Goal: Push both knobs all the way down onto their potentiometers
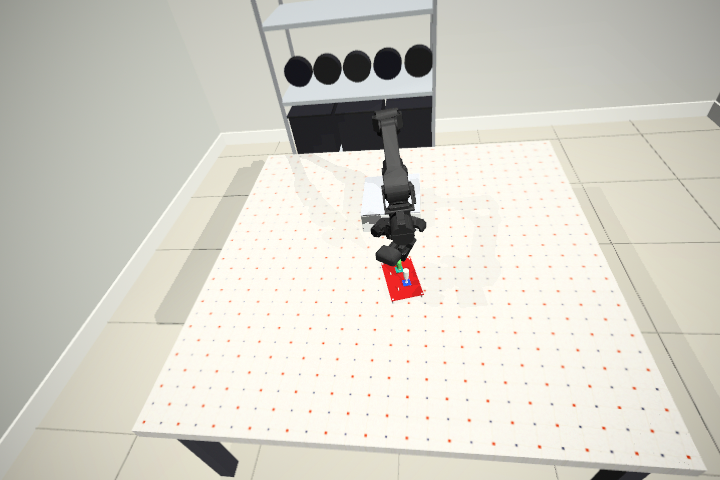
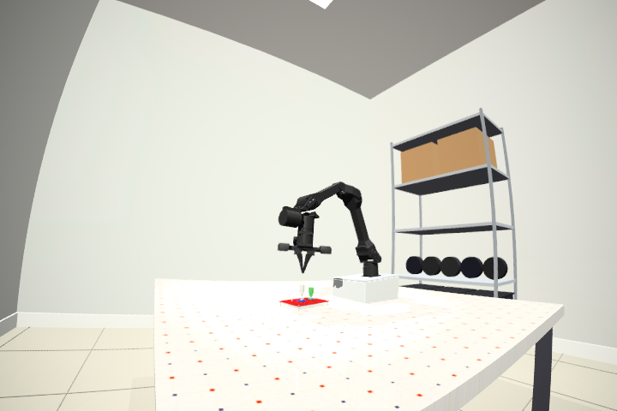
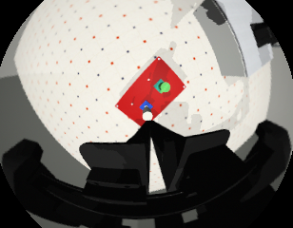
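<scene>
The red circuit board [image 1: 397,292] [image 2: 290,302] [image 3: 137,91] stands on short legs. A white knob [image 1: 405,273] [image 2: 302,288] [image 3: 146,116] stands upright over the blue potentiometer [image 1: 407,283] [image 3: 145,104], with a thin length of shaft showing below it. A green knob [image 1: 399,264] [image 2: 310,290] [image 3: 165,87] stands over the teal potentiometer [image 1: 398,271] [image 3: 158,85]; any gap under it is too small to judge. My gripper [image 2: 302,271] [image 3: 149,123] is shut and empty, pointing down above the white knob without touching it. In the top view the fingertips are hard to make out.
The arm's white base block [image 1: 373,195] [image 2: 382,289] stands behind the board on the dotted table [image 1: 315,396] [image 2: 251,339]. A shelf rack [image 1: 349,93] [image 2: 455,229] with black discs stands beyond the table.
</scene>
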`<state>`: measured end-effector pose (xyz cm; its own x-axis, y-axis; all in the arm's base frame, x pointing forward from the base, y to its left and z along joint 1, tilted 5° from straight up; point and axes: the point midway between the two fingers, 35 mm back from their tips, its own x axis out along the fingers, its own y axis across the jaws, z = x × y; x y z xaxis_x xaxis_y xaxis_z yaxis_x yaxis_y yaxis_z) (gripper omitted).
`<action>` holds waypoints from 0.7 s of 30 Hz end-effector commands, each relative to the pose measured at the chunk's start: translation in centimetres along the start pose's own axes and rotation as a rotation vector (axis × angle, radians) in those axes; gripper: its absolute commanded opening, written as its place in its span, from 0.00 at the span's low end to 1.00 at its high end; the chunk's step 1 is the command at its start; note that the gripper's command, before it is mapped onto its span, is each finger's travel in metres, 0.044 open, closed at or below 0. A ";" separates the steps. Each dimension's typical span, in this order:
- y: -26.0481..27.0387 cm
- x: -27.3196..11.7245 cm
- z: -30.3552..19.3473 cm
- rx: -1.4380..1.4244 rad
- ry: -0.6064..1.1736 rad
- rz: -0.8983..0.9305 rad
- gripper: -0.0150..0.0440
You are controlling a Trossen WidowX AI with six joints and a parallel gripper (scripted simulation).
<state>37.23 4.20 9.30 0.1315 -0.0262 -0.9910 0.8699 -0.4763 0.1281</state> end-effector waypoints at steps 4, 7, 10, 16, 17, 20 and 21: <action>0.1 -0.2 -0.3 0.276 -0.014 -0.009 0.25; 0.1 -0.3 -0.5 0.380 -0.017 -0.010 0.25; 0.1 -0.4 -0.6 0.483 -0.020 -0.012 0.25; 0.1 -0.6 -0.8 0.638 -0.025 -0.013 0.25; 0.1 -0.6 -0.8 0.638 -0.025 -0.013 0.25; 0.1 -0.6 -0.8 0.638 -0.025 -0.013 0.25; 0.1 -0.6 -0.8 0.638 -0.025 -0.013 0.25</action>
<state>37.65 4.92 10.05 0.1116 -0.0279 -0.9934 0.4440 -0.8929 0.0750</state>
